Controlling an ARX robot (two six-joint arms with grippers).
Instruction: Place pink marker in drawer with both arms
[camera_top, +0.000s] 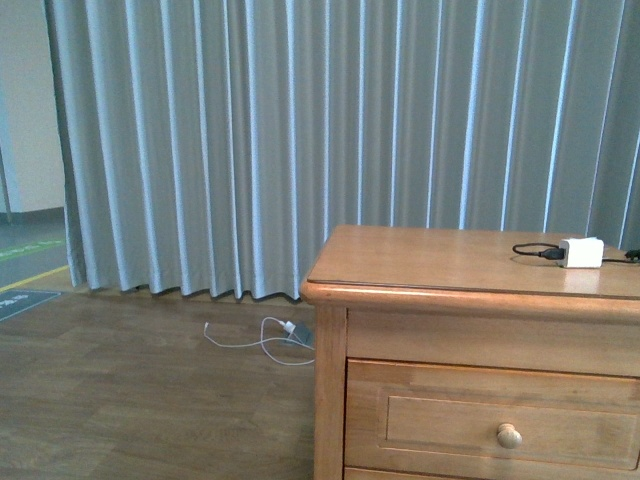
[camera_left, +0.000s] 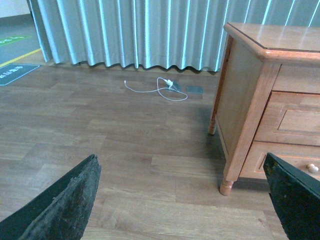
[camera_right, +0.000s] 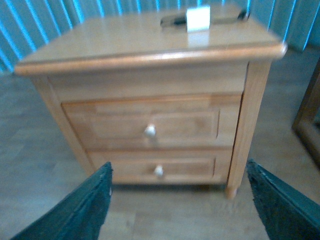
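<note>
Wooden nightstand's upper drawer sits closed, a white charger on its surface, both hands spread wide, holding nothing.

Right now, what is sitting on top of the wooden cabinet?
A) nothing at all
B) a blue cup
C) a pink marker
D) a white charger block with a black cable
D: a small white charger block with a black cable rests on the honey-coloured wooden cabinet's top; no marker or cup shows there.

light: even, soft daylight | glare: cabinet top | right wrist view: blurred, possibly motion
</note>
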